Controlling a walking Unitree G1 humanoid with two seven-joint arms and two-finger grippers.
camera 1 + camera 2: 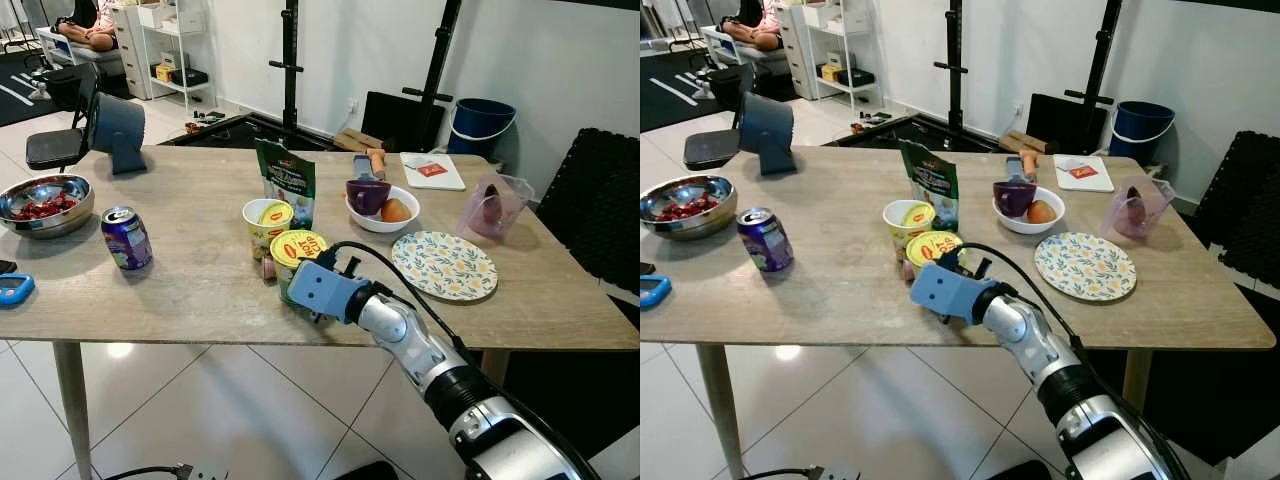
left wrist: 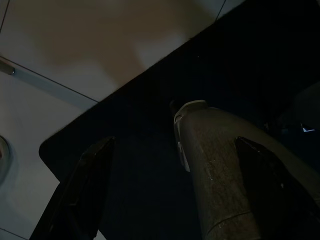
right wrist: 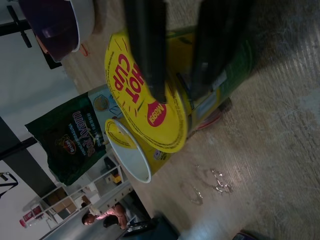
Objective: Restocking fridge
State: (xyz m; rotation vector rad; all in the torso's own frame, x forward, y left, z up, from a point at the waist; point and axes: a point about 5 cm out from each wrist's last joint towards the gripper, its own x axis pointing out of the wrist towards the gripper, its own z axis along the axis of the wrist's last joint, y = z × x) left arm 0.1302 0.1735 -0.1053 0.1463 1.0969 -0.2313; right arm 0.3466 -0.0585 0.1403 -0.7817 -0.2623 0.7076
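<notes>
Right gripper (image 3: 172, 75) grips cup (image 1: 297, 252) on table (image 1: 200, 290).
Nothing is restocked yet; can (image 1: 126, 238) and bag (image 1: 286, 180) wait.

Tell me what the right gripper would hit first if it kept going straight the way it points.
The right gripper is already at the near noodle cup, fingers at its yellow lid. Going on, it would press into that cup; next in line is likely the second cup, though depth is unclear.

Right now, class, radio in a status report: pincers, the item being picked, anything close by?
Right pincer at the yellow-lidded noodle cup, fingers astride its rim. Left pincer hanging idle below. Second cup and green snack bag crowd just behind.
</notes>
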